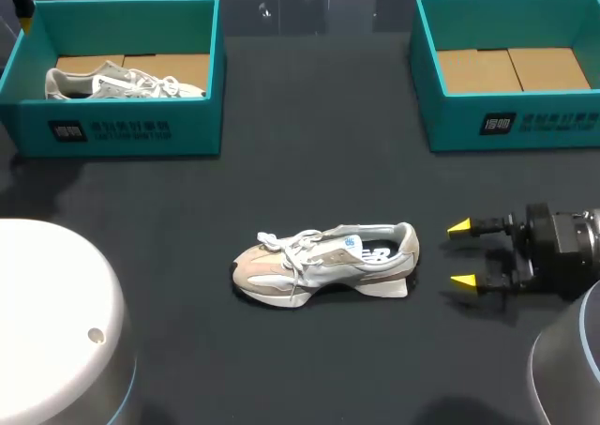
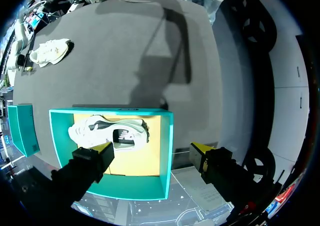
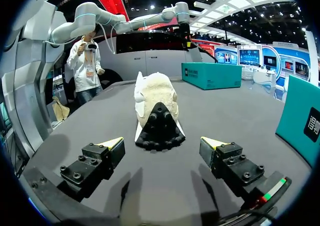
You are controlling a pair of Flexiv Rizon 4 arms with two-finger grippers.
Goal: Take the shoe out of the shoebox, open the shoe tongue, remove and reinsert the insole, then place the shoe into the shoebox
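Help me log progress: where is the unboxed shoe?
Head view: the shoe lies centred on the table, heel toward the open right claw, apart from it.

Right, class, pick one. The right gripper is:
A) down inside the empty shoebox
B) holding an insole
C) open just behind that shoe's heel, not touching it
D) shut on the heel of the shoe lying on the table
C: in the head view the right gripper has its yellow tips spread apart, just behind the heel of the shoe, with a strip of bare table showing between them.
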